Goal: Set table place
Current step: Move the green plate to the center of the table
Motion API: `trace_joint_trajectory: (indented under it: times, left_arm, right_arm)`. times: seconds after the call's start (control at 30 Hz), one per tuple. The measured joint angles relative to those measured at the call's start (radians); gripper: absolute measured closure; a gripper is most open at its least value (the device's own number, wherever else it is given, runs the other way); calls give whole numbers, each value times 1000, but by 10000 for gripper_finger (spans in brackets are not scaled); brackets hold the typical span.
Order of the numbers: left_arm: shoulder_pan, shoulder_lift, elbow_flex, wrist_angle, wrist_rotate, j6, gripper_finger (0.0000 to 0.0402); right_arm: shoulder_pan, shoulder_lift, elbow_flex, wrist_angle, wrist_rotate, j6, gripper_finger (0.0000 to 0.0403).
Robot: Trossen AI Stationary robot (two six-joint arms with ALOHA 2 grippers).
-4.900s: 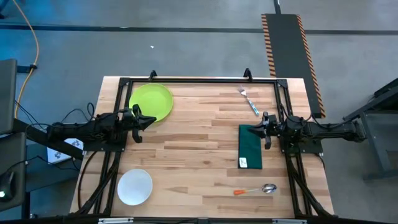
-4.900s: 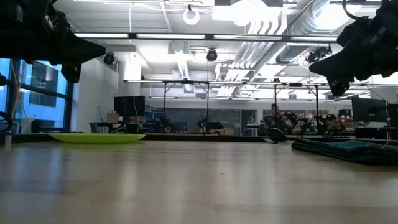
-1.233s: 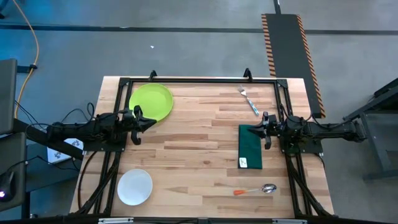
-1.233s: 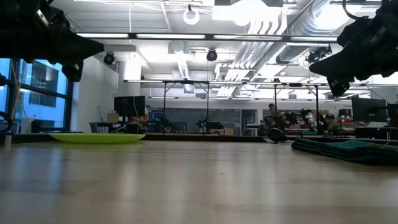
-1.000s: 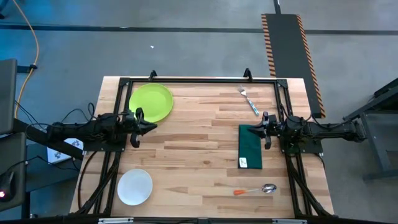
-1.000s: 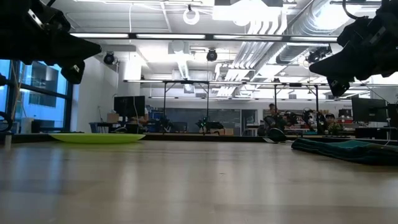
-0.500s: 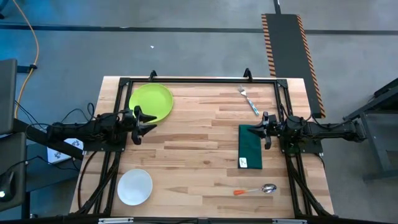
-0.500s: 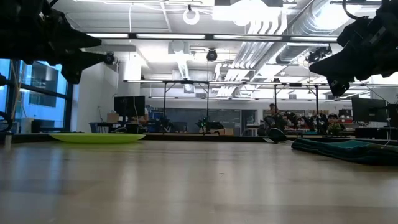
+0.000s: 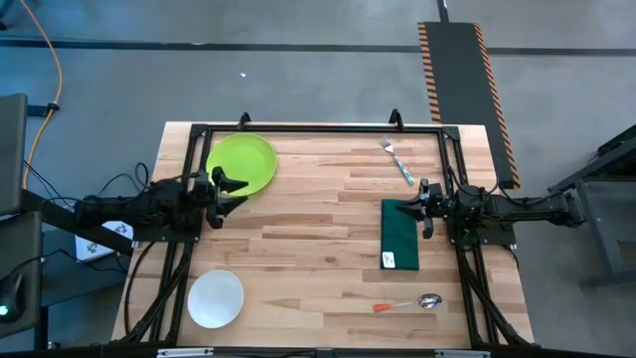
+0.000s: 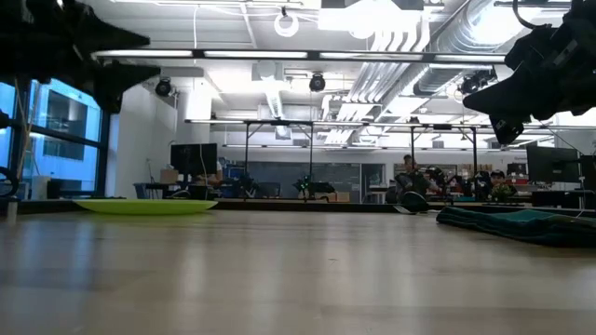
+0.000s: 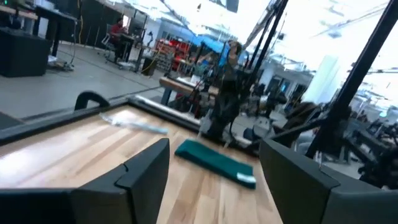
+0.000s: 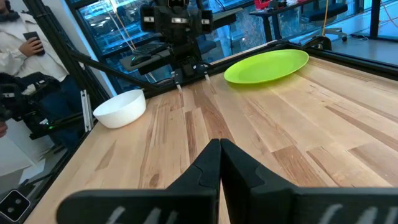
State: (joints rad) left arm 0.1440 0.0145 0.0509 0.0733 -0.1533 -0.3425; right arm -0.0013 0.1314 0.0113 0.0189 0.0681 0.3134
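Note:
The lime-green plate [image 9: 241, 164] lies flat at the table's far left, and shows in the low view [image 10: 146, 207] and the right wrist view [image 12: 267, 65]. My left gripper [image 9: 226, 186] hovers open above the plate's near rim, touching nothing; its fingers stand apart [image 11: 214, 180]. The dark green napkin [image 9: 399, 234] lies flat at the right. My right gripper [image 9: 425, 209] hangs shut [image 12: 219, 163] above the napkin's far right edge, clear of it. The white bowl [image 9: 216, 298] sits near left, the fork [image 9: 398, 159] far right, and the orange-handled spoon [image 9: 409, 303] near right.
The black frame [image 9: 318, 128] runs along the table's far edge and down both sides. The middle of the wooden table [image 9: 318, 239] is bare. A person [image 12: 18, 43] stands beyond the table's left side, and people sit in the room behind [image 10: 410, 177].
My left gripper has opened: its fingers were together a second ago and now stand apart. It has also risen a little above the plate's near rim. My right gripper and all the tableware have kept still.

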Motion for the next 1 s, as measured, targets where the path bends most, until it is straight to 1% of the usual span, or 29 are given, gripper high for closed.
trace_joint_trajectory:
  times: [0.13, 0.23, 0.37, 0.53, 0.6, 0.7, 0.8, 0.9, 1.0]
  left_arm:
    - [0, 48, 86, -9, -56, 16, 164]
    - [0, 127, 185, -30, -74, 54, 165]
    - [0, 295, 361, -106, -110, 94, 165]
    - [0, 532, 644, -273, -199, 101, 165]
    - [0, 613, 765, -348, -196, 100, 165]
    - [0, 717, 935, -424, -146, 123, 165]
    - [0, 800, 1066, -469, -135, 148, 165]
    - [0, 861, 1155, -522, -135, 155, 165]
    - [0, 893, 1187, -548, -135, 154, 165]
  right_arm:
    - [0, 0, 0, 0, 0, 0, 403]
    - [0, 0, 0, 0, 0, 0, 403]
    - [0, 0, 0, 0, 0, 0, 403]
    - [0, 0, 0, 0, 0, 0, 403]
    - [0, 0, 0, 0, 0, 0, 403]
    - [0, 0, 0, 0, 0, 0, 403]
    - [0, 0, 0, 0, 0, 0, 403]
    - [0, 0, 0, 0, 0, 0, 403]
    - [0, 0, 0, 0, 0, 0, 403]
